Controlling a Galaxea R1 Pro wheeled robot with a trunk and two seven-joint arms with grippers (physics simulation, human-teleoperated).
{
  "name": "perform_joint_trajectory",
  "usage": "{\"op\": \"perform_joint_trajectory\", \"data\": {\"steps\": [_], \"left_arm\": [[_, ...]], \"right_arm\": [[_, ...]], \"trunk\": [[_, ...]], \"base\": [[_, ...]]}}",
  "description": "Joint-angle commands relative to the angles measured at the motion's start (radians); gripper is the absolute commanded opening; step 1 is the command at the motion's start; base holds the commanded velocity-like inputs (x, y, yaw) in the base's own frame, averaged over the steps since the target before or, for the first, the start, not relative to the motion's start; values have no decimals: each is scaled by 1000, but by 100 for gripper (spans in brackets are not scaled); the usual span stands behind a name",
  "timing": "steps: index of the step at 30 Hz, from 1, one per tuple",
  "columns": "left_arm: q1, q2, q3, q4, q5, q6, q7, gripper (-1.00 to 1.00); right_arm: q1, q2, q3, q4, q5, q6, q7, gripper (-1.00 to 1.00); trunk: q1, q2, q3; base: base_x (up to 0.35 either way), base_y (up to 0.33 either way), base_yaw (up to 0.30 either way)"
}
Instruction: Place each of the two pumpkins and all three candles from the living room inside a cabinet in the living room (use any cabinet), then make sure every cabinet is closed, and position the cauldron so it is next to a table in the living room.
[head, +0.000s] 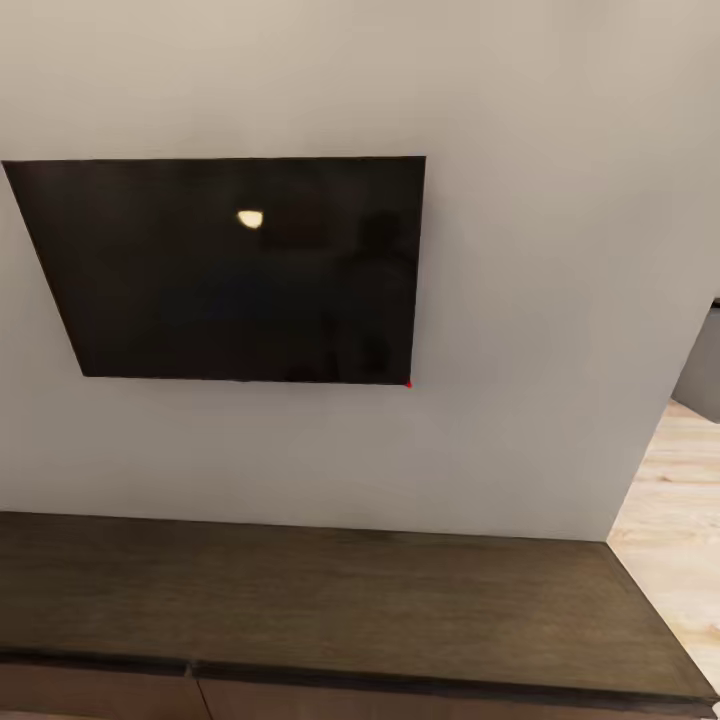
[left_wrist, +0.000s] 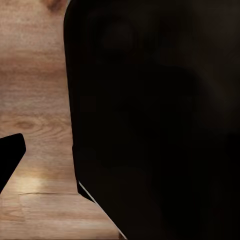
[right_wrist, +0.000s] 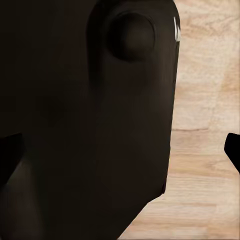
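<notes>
Black and close to the lens, a large dark body of the robot (left_wrist: 150, 125) is taking up most of the left wrist view, and at the frame's edge a black fingertip of the left gripper (left_wrist: 11, 152) is poking in over pale wood-plank floor (left_wrist: 35, 90). With a single tip showing, I cannot tell whether its jaws are apart or together; nothing is showing against the tip but floor.

The right wrist view is giving much the same: a dark rounded robot part (right_wrist: 90, 125) with a round knob-like bulge near its upper end, and two small black tips at opposite edges of the frame — one tip of the right gripper (right_wrist: 233, 150) is showing over light wood floor (right_wrist: 205, 100). The tips are sitting well apart across the frame, so the jaws are looking spread, and nothing is lying between them that I can make out.

Further out, the head view is looking at the cabinet (head: 330, 600) — a long, low, dark-brown wood-grain unit whose flat top is running along the foot of a pale grey wall (head: 520, 250). Its drawer fronts are just showing at the lower edge of the picture and appear closed. Above it a black wall-mounted screen (head: 230, 270) is catching a small bright reflection. To the right, light wood flooring (head: 670, 520) is leading past the end of the wall.
</notes>
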Motion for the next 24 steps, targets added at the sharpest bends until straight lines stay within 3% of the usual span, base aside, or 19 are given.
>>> {"op": "perform_joint_trajectory", "data": {"steps": [1, 8, 9, 24], "left_arm": [[0, 0, 0, 0, 0, 0, 0, 100], [0, 24, 0, -22, 2, -2, -2, 100], [0, 23, 1, -27, 3, -2, -2, 100], [0, 18, 2, -28, 3, -26, -3, 100]], "right_arm": [[0, 0, 0, 0, 0, 0, 0, 100], [-9, 0, 3, -3, 9, -3, 11, 100], [-9, 0, 2, -3, 8, -85, 11, 100], [-9, 0, 2, 4, 2, -123, 9, 100]], "trunk": [[0, 0, -1], [0, 0, -1], [0, 0, -1], [0, 0, -1]], "base": [[0, 0, 0], [0, 0, 103], [0, 0, 243], [0, 0, 248]]}}
